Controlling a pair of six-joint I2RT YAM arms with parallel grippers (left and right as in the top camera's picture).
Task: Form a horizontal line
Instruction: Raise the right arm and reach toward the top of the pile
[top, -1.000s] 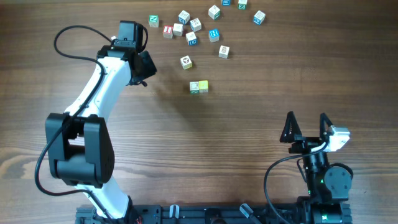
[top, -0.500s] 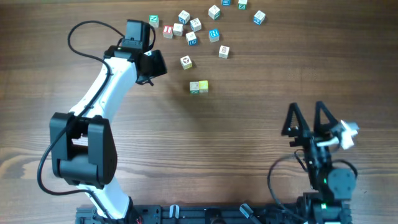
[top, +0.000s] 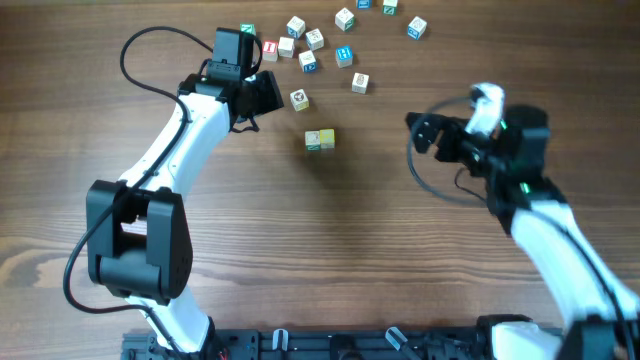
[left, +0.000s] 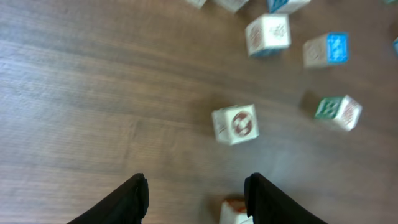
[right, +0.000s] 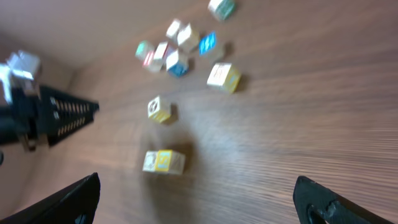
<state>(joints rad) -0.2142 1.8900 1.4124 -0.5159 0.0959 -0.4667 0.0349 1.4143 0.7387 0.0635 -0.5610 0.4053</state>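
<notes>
Two small cubes sit edge to edge as a short row (top: 319, 139): a whitish one with a green mark (top: 313, 141) on the left and a pale yellow one (top: 326, 137) on the right. In the right wrist view this row (right: 163, 162) lies ahead on bare wood. My left gripper (top: 256, 96) is open, just left of a lone cube with a red-brown mark (top: 299, 99). In the left wrist view that cube (left: 235, 124) lies beyond the left gripper (left: 198, 199). Another cube with a red top (left: 234, 211) peeks in by the right-hand finger. My right gripper (top: 422, 130) is wide open and holds nothing.
Several loose letter cubes (top: 330, 40) with red, blue and green marks are scattered along the back edge. One more cube (top: 360, 83) lies right of the lone cube. The left arm (right: 43, 115) shows at the left of the right wrist view.
My left gripper has moved right towards the cubes and its jaws have spread wider. The right arm has swung up from the front edge to mid-table, facing the cubes.
</notes>
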